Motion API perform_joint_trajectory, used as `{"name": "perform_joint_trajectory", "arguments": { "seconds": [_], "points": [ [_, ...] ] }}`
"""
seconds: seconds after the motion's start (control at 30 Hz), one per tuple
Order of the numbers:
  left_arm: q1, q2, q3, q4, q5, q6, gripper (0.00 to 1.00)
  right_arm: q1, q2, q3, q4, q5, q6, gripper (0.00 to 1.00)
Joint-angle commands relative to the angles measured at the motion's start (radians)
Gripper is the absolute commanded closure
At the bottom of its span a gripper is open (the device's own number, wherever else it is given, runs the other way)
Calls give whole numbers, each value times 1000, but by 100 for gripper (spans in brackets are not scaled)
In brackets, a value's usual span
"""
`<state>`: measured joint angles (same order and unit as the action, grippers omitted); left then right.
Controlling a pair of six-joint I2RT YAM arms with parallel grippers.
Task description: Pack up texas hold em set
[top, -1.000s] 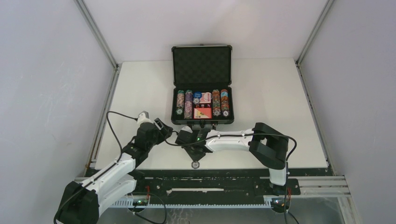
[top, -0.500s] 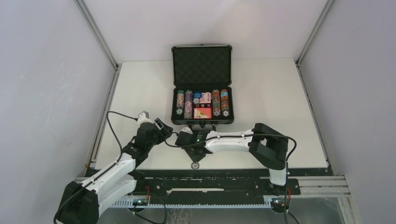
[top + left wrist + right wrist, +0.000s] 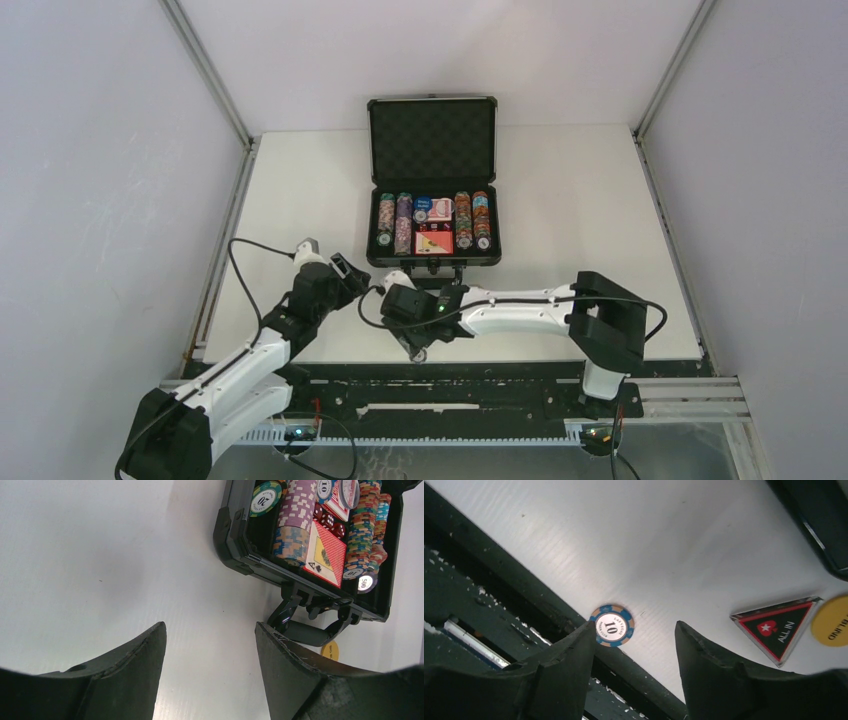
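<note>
The open case (image 3: pixel 480 260) sits mid-tabletop (image 3: pixel 580 200), long axis left to right, handle pointing toward the arms, lid upright behind. A loose chip (image 3: pixel 612 625) lies flat at the near edge, before the right gripper (image 3: pixel 635 630), whose jaws are spread. The left gripper (image 3: pixel 209 627) also has its jaws spread.

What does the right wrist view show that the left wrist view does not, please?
Only the right wrist view: a blue 10 chip lying loose and a triangular ALL IN button. Only the left wrist view: inside the black case, chip stacks, a red card box and red dice. Both: the white table, part of that case and a yellow blind button.
</note>
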<state>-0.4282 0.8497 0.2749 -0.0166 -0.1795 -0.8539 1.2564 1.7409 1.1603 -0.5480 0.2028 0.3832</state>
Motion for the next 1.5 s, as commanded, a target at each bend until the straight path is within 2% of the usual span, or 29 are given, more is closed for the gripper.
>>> {"name": "perform_joint_trajectory", "arguments": {
  "seconds": [0.0, 0.07, 0.23, 0.8, 1.13, 1.47],
  "points": [
    [-7, -7, 31, 20, -3, 21, 30, 35, -23, -35, 66, -48, -68, 30],
    [-7, -5, 32, 20, -4, 21, 30, 57, -16, -40, 75, -60, -79, 27],
    [-7, 0, 32, 21, -7, 22, 30, 102, 39, -26, 72, -26, -87, 26],
    [-7, 11, 33, 24, -7, 24, 30, 101, 80, -6, 62, 5, -88, 26],
    [-7, 9, 33, 24, -7, 24, 30, 98, 103, 12, 53, 25, -90, 30],
    [-7, 9, 33, 24, -5, 24, 30, 100, 109, 20, 29, 33, -82, 39]
  ]
}}
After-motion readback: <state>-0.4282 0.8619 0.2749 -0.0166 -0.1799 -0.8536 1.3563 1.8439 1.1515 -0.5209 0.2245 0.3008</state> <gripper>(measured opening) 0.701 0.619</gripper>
